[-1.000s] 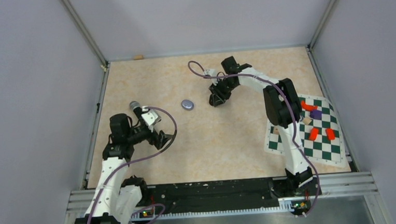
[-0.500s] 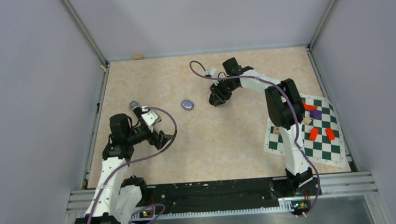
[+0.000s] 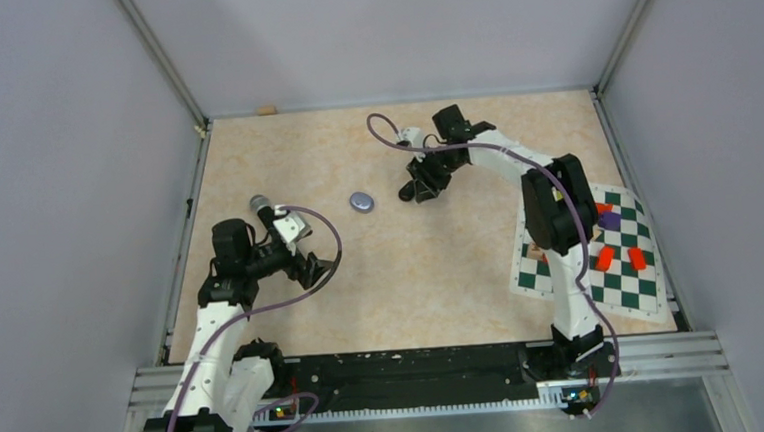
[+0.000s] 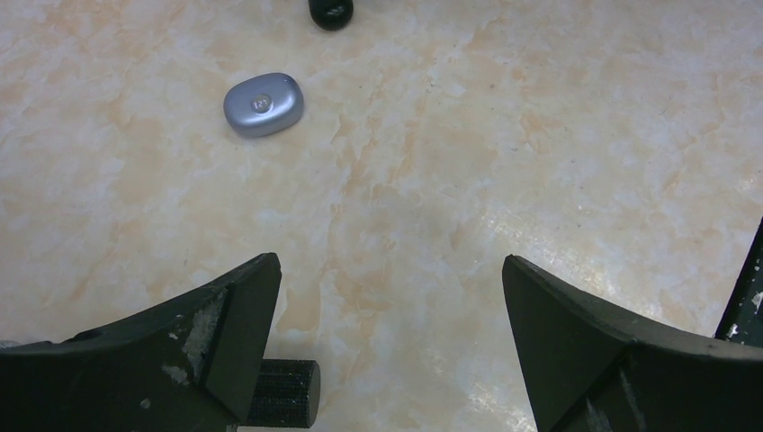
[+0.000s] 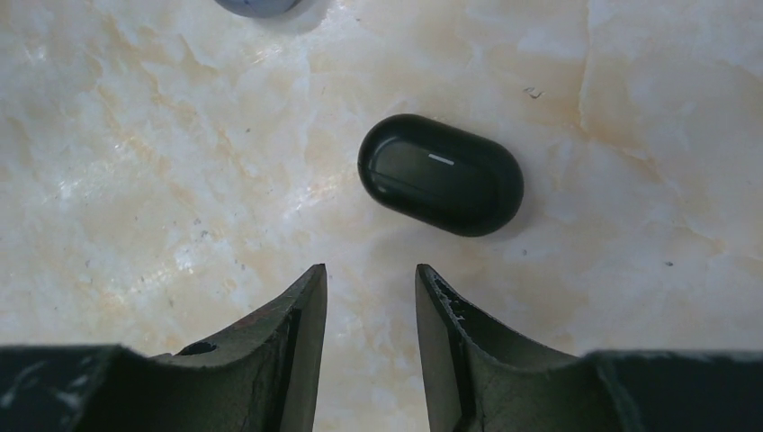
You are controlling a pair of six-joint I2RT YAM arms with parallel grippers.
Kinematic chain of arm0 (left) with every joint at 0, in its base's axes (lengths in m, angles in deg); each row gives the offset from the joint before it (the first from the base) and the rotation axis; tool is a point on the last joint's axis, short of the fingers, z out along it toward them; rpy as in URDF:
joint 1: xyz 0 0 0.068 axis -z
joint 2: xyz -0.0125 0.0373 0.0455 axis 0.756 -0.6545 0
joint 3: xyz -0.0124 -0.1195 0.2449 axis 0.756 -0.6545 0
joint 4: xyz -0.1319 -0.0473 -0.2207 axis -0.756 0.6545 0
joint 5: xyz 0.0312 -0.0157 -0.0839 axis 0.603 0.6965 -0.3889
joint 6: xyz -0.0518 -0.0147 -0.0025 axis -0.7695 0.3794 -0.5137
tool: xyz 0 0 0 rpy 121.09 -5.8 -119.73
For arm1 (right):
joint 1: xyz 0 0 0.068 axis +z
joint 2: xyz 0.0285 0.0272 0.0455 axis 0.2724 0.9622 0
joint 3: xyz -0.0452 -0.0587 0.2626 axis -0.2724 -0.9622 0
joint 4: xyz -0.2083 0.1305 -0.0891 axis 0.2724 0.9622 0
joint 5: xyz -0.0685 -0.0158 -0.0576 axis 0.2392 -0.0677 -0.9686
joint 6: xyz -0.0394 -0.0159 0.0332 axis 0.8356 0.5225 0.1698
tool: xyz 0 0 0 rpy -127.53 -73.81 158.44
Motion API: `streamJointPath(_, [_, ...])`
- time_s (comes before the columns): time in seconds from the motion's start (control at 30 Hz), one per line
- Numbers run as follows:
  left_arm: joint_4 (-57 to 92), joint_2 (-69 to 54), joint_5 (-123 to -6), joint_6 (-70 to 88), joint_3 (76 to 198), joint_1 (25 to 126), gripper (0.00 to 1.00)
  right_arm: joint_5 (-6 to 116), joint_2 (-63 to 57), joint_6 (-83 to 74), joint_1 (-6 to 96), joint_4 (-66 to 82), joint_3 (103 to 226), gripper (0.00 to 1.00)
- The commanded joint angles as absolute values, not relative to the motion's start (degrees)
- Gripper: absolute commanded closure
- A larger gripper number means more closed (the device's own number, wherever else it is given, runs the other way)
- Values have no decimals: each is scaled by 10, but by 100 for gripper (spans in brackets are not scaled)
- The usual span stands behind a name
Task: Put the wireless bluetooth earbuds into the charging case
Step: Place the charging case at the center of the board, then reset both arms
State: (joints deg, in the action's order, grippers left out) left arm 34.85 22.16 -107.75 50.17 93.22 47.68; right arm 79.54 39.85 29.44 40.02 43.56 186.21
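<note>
Black case [image 5: 441,175] and pale purple case [image 4: 263,104] lie shut on the desk [image 4: 540,135], and neither hand holds anything.
The right hand [image 5: 370,270] points down at the desk with its fingers a narrow gap apart, gripping nothing. The glossy black case sits just ahead of the tips, touching neither. The pale purple case lies near it, well ahead of the left hand [image 4: 389,265], whose fingers are spread wide and empty.

The left gripper [image 4: 389,270] gapes wide on a folded arm, the right gripper [image 5: 370,270] narrowly parted, arm outstretched.
</note>
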Motion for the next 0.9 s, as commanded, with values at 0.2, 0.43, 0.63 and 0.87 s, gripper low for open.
streamJointPath(0.2, [344,216,-1093,508,949,473,1,769,258,341,397,471,1864,55])
streamJointPath(0.43, [346,214,-1090,505,953,473,1,621,108,326,391,445,1780,31])
streamJointPath(0.63, [318,204,-1056,467,961,471,1,408,-33,279,386,331,1596,10])
streamJointPath(0.87, [280,189,-933,356,1020,471,1,380,-182,221,370,302,1476,1])
